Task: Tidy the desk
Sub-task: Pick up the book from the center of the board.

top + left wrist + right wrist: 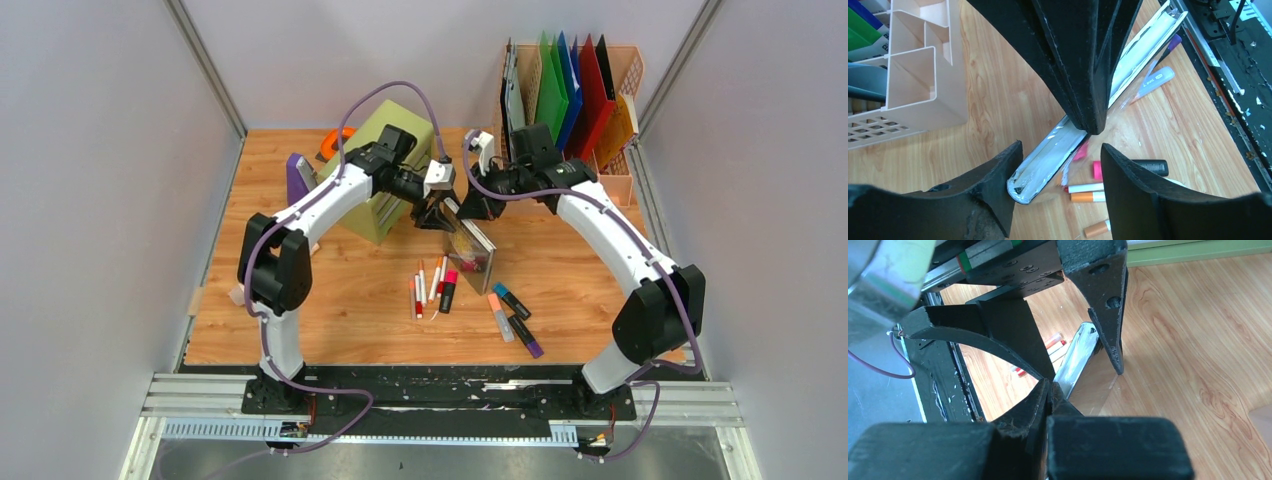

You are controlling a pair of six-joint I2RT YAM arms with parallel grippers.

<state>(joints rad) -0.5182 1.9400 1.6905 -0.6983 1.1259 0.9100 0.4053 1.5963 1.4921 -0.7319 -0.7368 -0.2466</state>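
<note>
The right hand [1049, 390], clenched on the flat clear plastic case [472, 248] tilted on edge over the orange-brown wood-grain surface [330, 300], could lose it if the released left hand [1060, 152] straddling the case's end closes askew, dropping it onto the coloured markers [447, 290] below the case.

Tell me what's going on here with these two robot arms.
Both arms meet over the middle of the desk. The right gripper is shut on the edge of a clear case, holding it tipped up. The left gripper is open, with a finger on either side of the case's end and not clamped on it. Loose pens and markers lie on the wood nearer the arm bases.
</note>
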